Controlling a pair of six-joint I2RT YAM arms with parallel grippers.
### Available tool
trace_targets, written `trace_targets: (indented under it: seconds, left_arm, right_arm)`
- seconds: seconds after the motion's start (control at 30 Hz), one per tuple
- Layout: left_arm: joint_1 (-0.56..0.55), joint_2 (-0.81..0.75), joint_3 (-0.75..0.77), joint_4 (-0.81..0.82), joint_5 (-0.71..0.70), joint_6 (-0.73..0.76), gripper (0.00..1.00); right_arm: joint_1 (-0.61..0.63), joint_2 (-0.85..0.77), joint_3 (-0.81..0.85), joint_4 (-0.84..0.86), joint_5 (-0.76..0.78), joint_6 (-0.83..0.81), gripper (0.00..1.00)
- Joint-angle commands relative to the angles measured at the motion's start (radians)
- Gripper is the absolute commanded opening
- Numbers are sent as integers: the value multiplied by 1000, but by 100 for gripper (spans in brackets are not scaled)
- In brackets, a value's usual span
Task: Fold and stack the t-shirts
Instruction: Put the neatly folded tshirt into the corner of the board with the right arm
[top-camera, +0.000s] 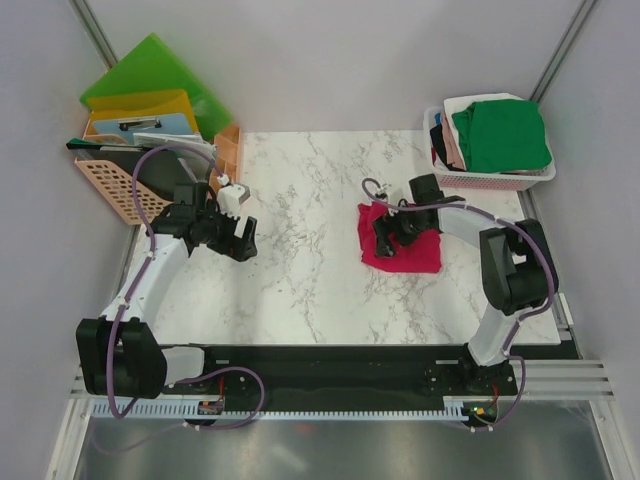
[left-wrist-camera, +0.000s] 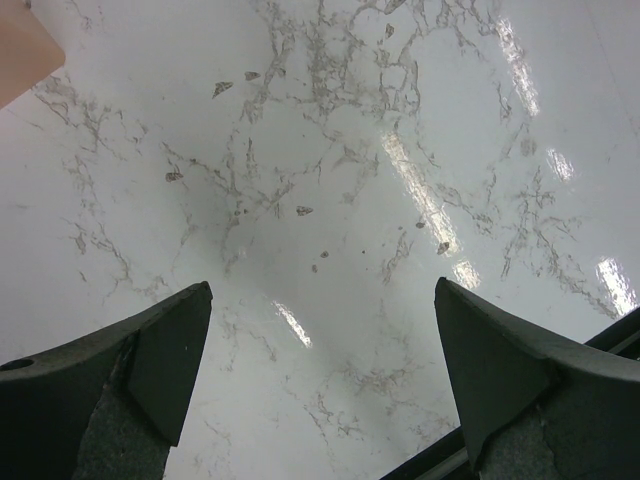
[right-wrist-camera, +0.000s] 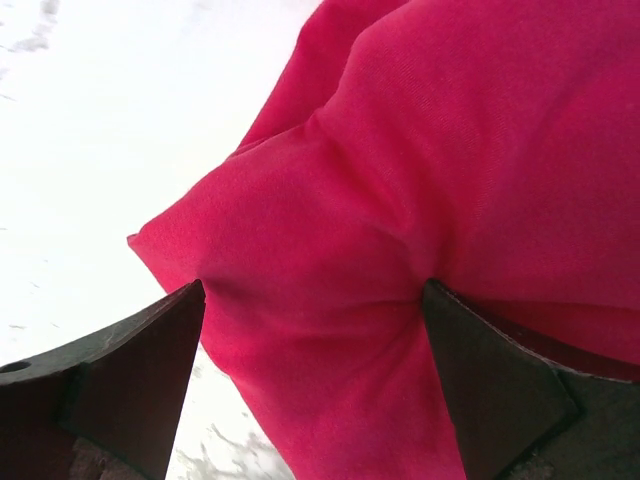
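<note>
The crimson shirt (top-camera: 412, 258) lies on the right half of the bench (top-camera: 300, 200), as a small and fairly flat bundle, roughly a rectangle. The other shirts (top-camera: 500, 135) sit in the basket (top-camera: 497, 181) at the far right corner, well apart from it, with a green one on top.

The right jaws stand wide apart directly over the shirt (right-wrist-camera: 470, 150) and grasp nothing. In the right wrist view the two tips reach down on either side of a soft ridge of cloth, near a corner of the bundle. Whether the tips already press on the cloth cannot be told. The left jaws are also released and empty. They hang over bare bench (left-wrist-camera: 300, 120) on the left side, far from the shirt.

The shirt looks light, soft and limp. It will probably sag and lose its shape when it is lifted, and the layers may slide on each other, because the marble-pattern top seems smooth and glossy. It is not fragile, so a firm pinch should do no harm.

A good place to take hold seems to be a raised fold or a thick edge, where several layers come together. A pinch in the flat middle would likely catch only the top layer and pull the bundle open. To spread it for folding, both arms will likely be needed, one on each corner or shoulder.
</note>
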Motion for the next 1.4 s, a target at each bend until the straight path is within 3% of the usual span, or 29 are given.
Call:
trace_targets:
  seconds: [0.0,0.27,0.57,1.0,1.37]
  left_arm:
    - [-4,1,-5,39,-17,32,100]
    - [-4,15,-11,50,-8,31,100]
    - [-4,29,-11,66,-3,29,100]
    - [-4,14,-43,88,-8,35,100]
    - [-4,31,-40,99,-9,34,100]
  right_arm:
    - [-108,6,-78,-111,77,-17,98]
    - [-376,-41,-123,-162,56,-105,98]
    - [-607,35,-20,-222,122,-201,98]
    - [-696,207,201,-280,195,-240,98]
    - [-632,89,74,-304,165,-304,98]
